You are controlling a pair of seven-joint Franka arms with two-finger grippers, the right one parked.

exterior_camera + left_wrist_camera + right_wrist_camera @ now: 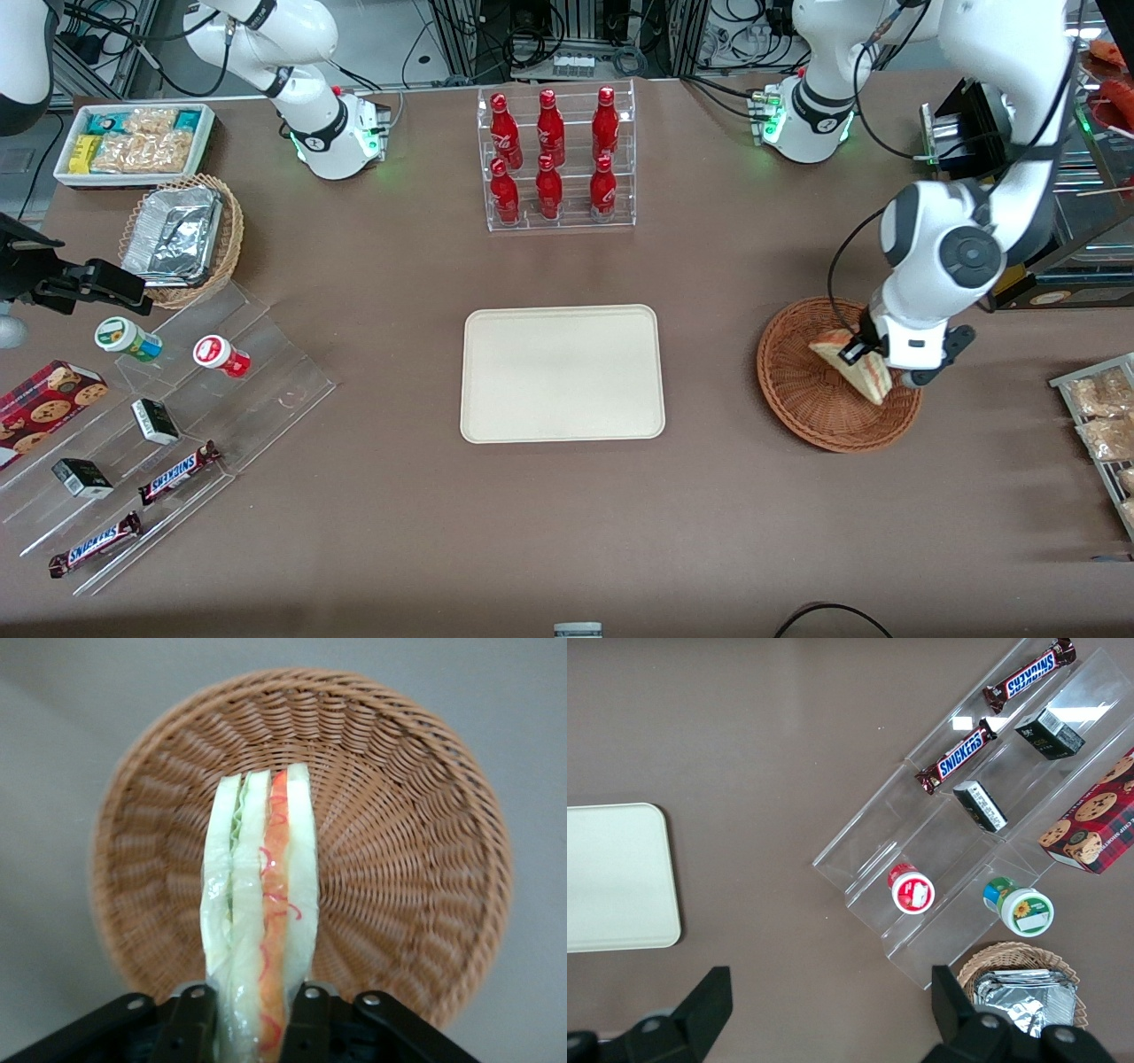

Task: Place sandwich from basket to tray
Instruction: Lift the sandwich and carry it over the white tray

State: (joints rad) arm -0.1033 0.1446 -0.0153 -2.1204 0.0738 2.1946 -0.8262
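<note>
We see the left gripper (pixel 250 1019) over the wicker basket (pixel 797 399), its black fingers (pixel 190 1023) clamped on either side of the sandwich (pixel 261 921); the wedge stands on edge between them, orange and green filling showing, above the basket's woven floor; we cannot tell whether it touches the weave; the cream tray (pixel 562 373) lies bare, well apart toward the table's middle.

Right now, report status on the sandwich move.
Gripper shut on sandwich, above basket. Tray bare, nothing between.
</note>
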